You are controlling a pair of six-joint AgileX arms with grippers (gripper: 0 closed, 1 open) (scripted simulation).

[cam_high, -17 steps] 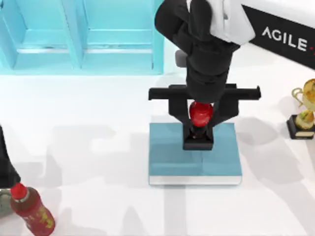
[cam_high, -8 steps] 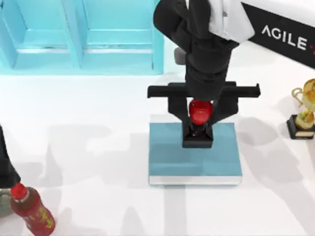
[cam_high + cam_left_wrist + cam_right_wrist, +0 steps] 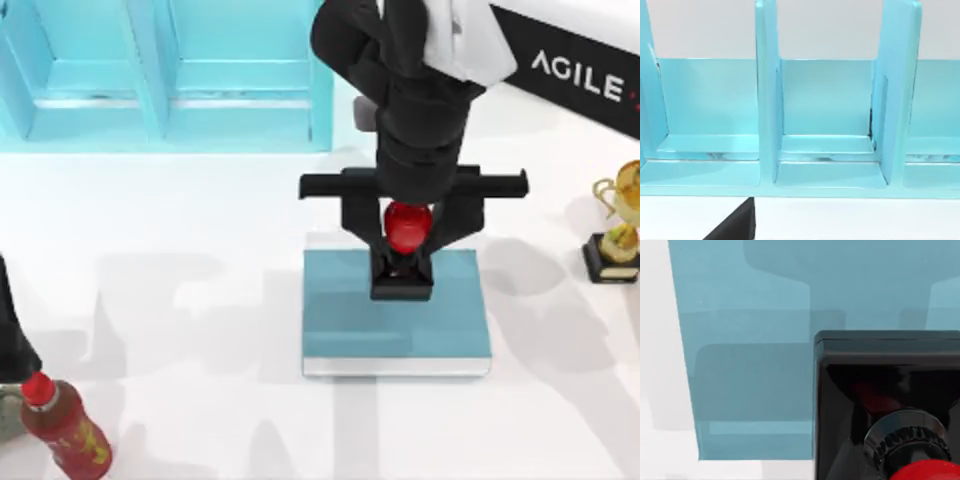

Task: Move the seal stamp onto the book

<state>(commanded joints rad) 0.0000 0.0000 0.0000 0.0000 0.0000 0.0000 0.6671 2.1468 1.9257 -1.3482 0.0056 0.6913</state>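
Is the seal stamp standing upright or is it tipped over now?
Upright. In the top view the seal stamp shows its red knob directly above its black base, over the book, with the right gripper around it.

Right arm (image 3: 420,90): matte black segmented housing with a white shell section near the top. Right gripper (image 3: 405,262): black, wide flat crossbar, 2 angled fingers. Left arm (image 3: 12,330): black body at the table's left edge.

You see the book (image 3: 340,320) lying mid-counter (image 3: 200,250), with the seal stamp (image 3: 403,262) on its far part. The shelf (image 3: 160,110) stands behind it to the left, the bottle (image 3: 62,425) lies at the near left, and the trophy (image 3: 615,240) stands at the right edge.
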